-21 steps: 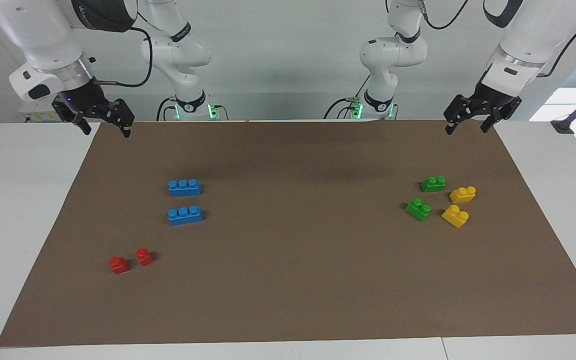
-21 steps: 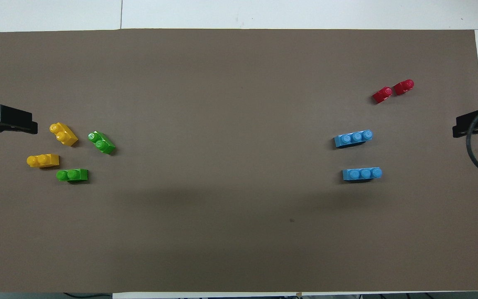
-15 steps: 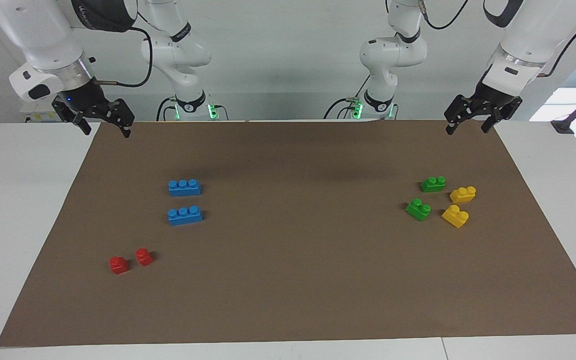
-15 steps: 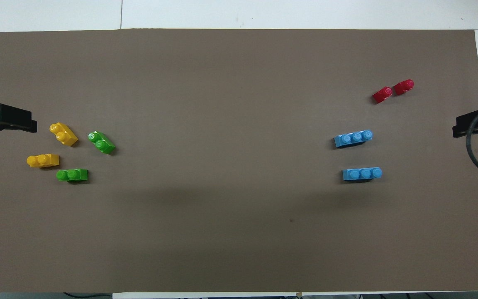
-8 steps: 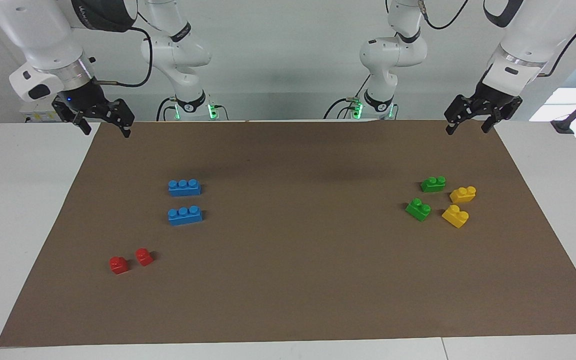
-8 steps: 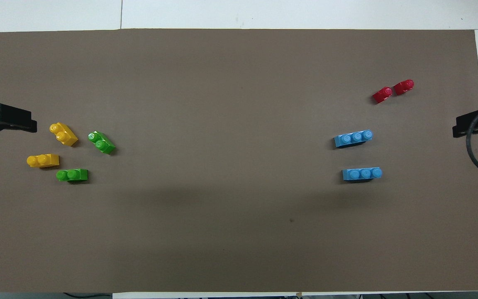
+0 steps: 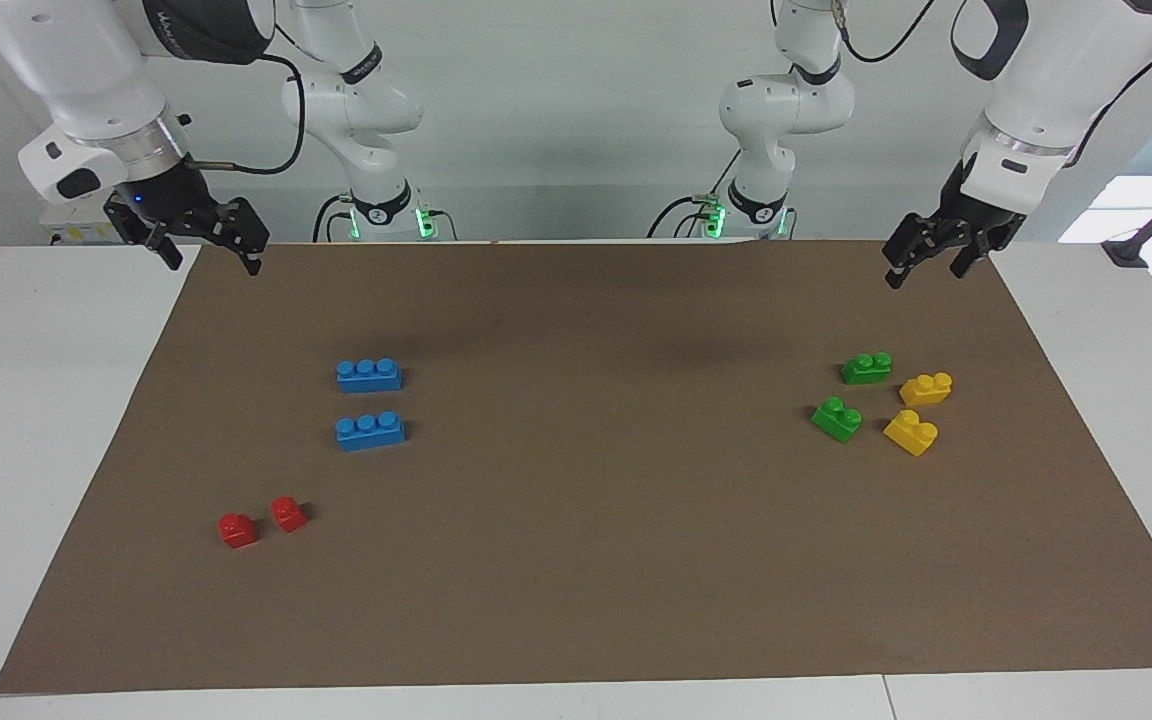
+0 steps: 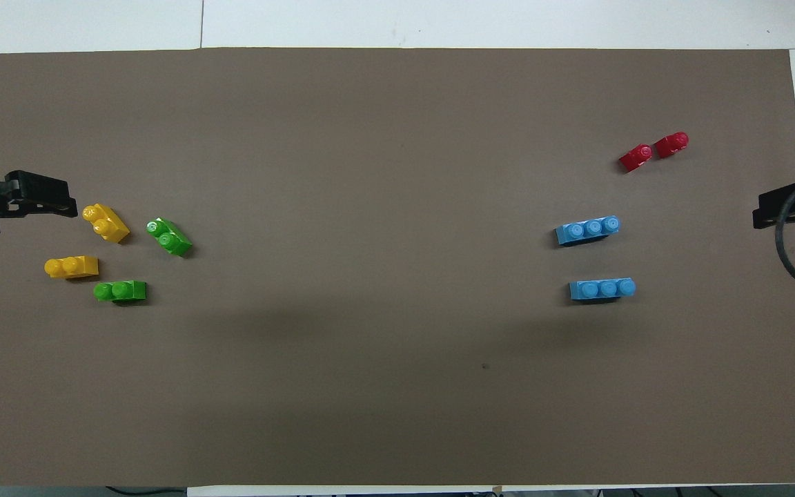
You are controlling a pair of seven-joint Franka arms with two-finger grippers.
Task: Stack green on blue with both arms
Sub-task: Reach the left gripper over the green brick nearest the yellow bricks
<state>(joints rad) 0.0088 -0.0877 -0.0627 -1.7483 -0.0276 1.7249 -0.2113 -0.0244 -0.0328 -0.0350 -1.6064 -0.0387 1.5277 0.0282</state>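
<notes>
Two green bricks are lying on the brown mat [image 7: 576, 560] toward the left arm's end of the table: the nearer green brick [image 7: 866, 368] [image 8: 120, 291] is sitting closer to the robots, while the farther green brick [image 7: 836, 419] [image 8: 169, 237] is resting a little farther out, turned at an angle. Each is showing a bright, glossy body topped by two round studs. Two yellow bricks [image 7: 926, 388] [image 8: 72, 266] of the same shape are lying just beside the green pair, on the side toward the mat's edge at the left arm's end, the second yellow brick [image 7: 911, 432] [image 8: 106, 222] being farther from the robots. Well apart from the green pair, toward the right arm's end, two blue bricks are lying parallel, each carrying three studs in a row: the nearer blue brick [image 7: 369, 374] [image 8: 602, 288] and the farther blue brick [image 7: 370, 431] [image 8: 587, 230]. Two small red bricks [image 7: 238, 529] [image 8: 636, 157] are sitting side by side farther out than the blue pair. The left gripper [image 7: 921, 267] [image 8: 59, 205] is hanging over the mat at the left arm's end, its fingers spread apart and holding nothing. The right gripper [image 7: 211, 255] [image 8: 760, 214] is waiting over the mat's edge at the right arm's end, fingers likewise spread and empty. No readable writing is showing on any brick.
</notes>
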